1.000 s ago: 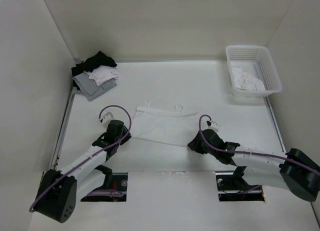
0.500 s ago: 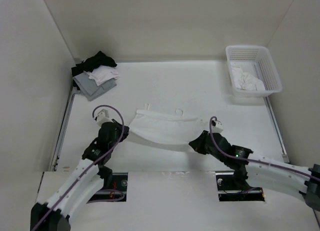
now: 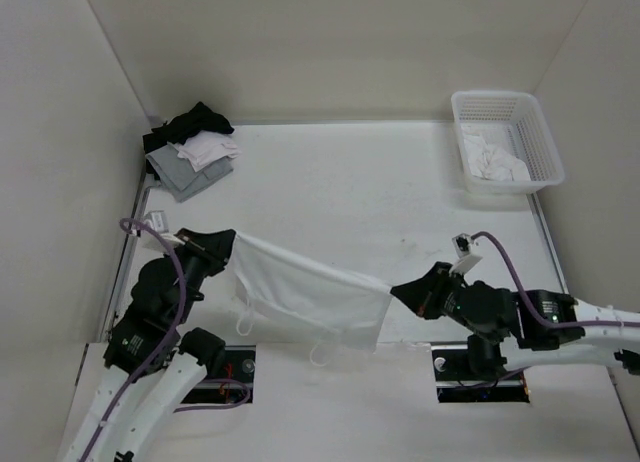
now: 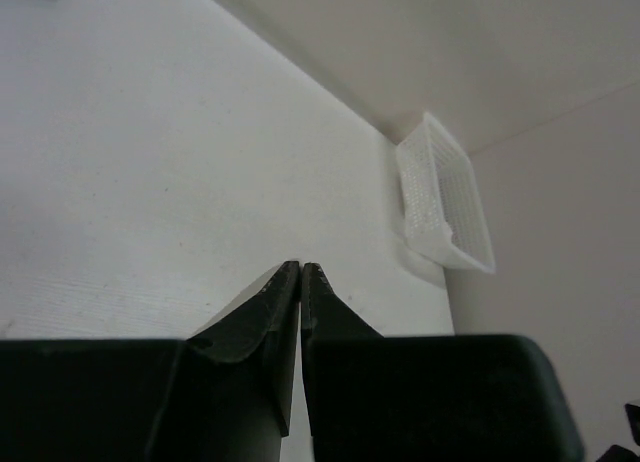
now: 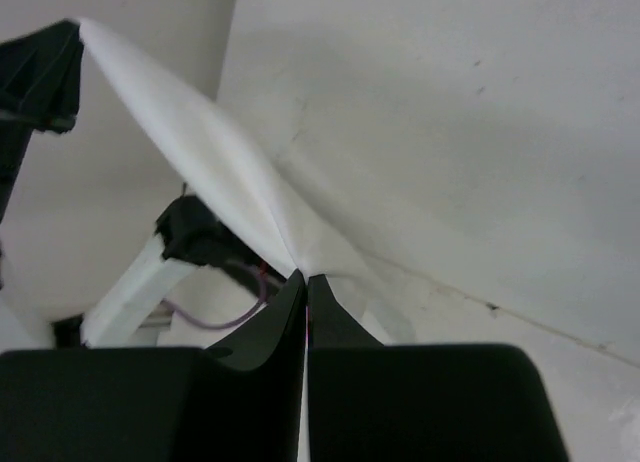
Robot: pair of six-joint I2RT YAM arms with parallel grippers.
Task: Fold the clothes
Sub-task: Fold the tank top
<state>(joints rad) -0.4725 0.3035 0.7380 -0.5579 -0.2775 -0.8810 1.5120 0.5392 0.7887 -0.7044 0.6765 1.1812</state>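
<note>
Thin white cloth garment, stretched taut at the near edge of the white table; half a second before, it sagged farther out. The left gripper and the right gripper were each clamped on a corner. The strap loops hung on the near side.

No readable text, label or number shows anywhere.

Bright, even, diffuse light, faint soft shadows, top view sharp, left pincer dark and soft-focused close-up.
</note>
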